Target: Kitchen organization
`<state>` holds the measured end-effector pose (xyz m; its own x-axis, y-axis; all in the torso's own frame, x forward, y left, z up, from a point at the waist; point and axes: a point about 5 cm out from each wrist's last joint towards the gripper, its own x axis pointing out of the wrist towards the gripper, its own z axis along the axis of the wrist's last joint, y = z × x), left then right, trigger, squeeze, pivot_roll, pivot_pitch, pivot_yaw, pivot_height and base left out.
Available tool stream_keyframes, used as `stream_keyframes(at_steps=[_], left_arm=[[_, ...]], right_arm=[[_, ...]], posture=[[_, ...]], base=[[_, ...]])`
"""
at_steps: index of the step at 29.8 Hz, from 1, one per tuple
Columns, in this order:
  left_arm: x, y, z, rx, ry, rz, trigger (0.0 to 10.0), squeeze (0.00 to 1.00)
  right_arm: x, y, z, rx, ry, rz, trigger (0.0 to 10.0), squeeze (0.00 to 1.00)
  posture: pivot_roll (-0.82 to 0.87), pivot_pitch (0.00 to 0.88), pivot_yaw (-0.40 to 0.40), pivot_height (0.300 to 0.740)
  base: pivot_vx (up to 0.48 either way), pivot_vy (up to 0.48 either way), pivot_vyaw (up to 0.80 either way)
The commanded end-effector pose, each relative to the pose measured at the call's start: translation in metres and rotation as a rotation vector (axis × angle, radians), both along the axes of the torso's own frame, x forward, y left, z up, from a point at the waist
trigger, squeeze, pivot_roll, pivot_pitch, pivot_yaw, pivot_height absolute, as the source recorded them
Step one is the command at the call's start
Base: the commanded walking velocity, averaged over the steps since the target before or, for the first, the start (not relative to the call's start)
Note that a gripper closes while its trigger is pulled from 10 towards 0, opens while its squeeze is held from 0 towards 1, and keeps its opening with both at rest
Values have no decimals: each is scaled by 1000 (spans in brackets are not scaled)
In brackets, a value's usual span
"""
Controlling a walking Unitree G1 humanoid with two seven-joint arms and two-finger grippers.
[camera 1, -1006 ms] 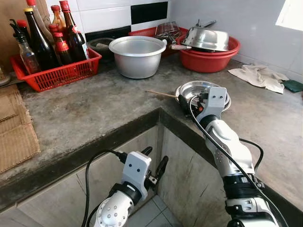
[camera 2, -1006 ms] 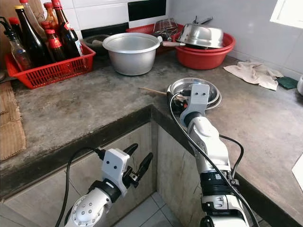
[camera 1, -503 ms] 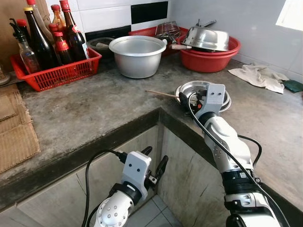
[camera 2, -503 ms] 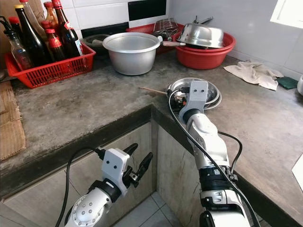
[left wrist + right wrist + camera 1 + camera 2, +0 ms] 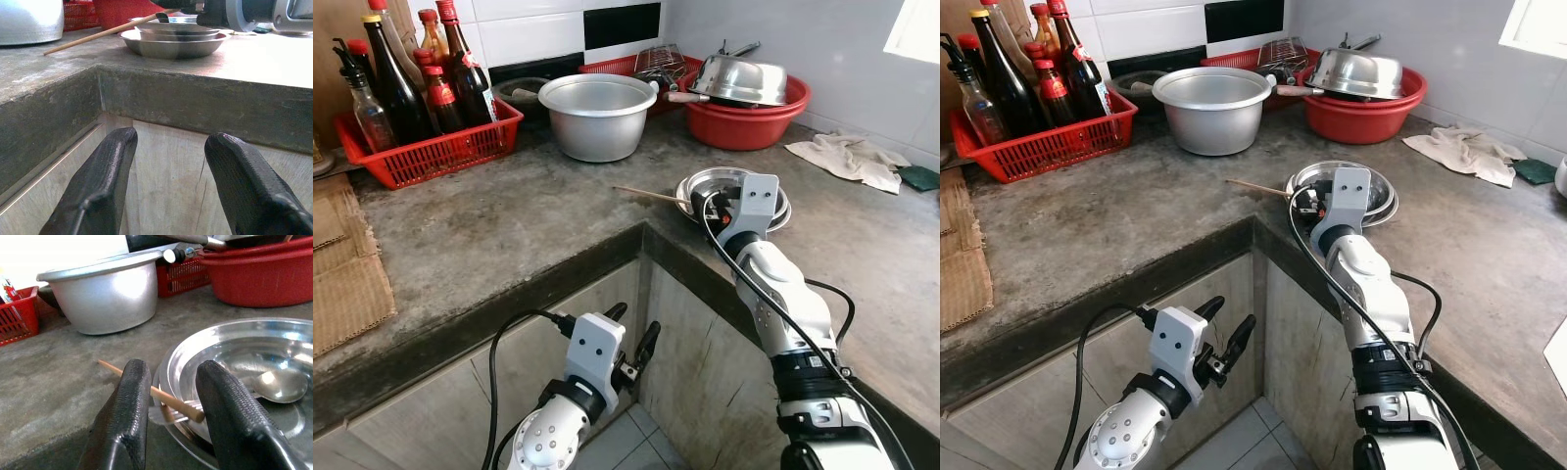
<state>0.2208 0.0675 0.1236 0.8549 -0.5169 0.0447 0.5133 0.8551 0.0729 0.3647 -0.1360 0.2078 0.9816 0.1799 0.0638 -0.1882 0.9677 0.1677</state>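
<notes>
Between right pincer (image 5: 168, 404) fingers (parted): one chopstick (image 5: 146, 389).

The right silver arm rises from the lower right and reaches forward and up, its black cable looping along the forearm, wrist bent over the counter edge. Its right gripper (image 5: 168, 406) of two long black fingers (image 5: 128, 418) points ahead with the jaws parted, a clear gap showing between them. The left silver arm sits low in front of the body, forearm angled upward. Its left gripper (image 5: 168, 183) hangs below counter level, both black fingers (image 5: 648, 343) spread apart and holding nothing.
</notes>
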Motion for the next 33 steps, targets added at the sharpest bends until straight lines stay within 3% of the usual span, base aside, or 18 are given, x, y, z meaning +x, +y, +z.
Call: stream_keyframes(at_steps=[1, 33], left_arm=[[0, -2, 1, 2, 2, -2, 10000, 0], [1, -2, 1, 4, -4, -5, 10000, 0]], right_arm=[[2, 0, 7, 0, -25, 0, 10000, 0], [3, -1, 4, -16, -5, -1, 10000, 0]], posture=[[54, 26, -63, 740], [51, 9, -62, 740]], base=[[0, 0, 0], [0, 0, 0]])
